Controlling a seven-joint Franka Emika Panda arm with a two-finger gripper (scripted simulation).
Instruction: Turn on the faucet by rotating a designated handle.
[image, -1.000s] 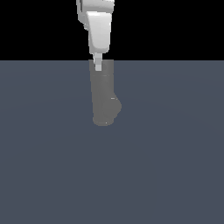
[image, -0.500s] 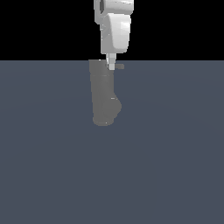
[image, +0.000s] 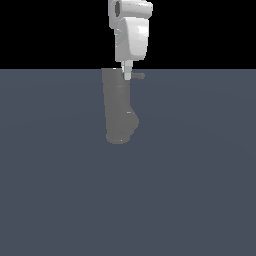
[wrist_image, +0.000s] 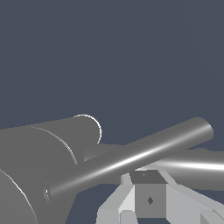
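Matte grey thick cylindrical faucet (image: 119, 107) is seen standing on the flat slate-blue ground (image: 200, 190) in the ext. view, w/ its thin light-grey rod handle (image: 138, 76) jutting toward that view's right near the top. White robot gripper (image: 127, 76) is placed at the handle. Wrist view alone gives the rod's sheen (wrist_image: 131, 159) close up. Jaw state can't be told. No writing is seen.

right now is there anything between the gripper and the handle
Nothing shows between them. In the exterior view the gripper sits right against the handle beside the faucet; whether they touch I cannot tell.
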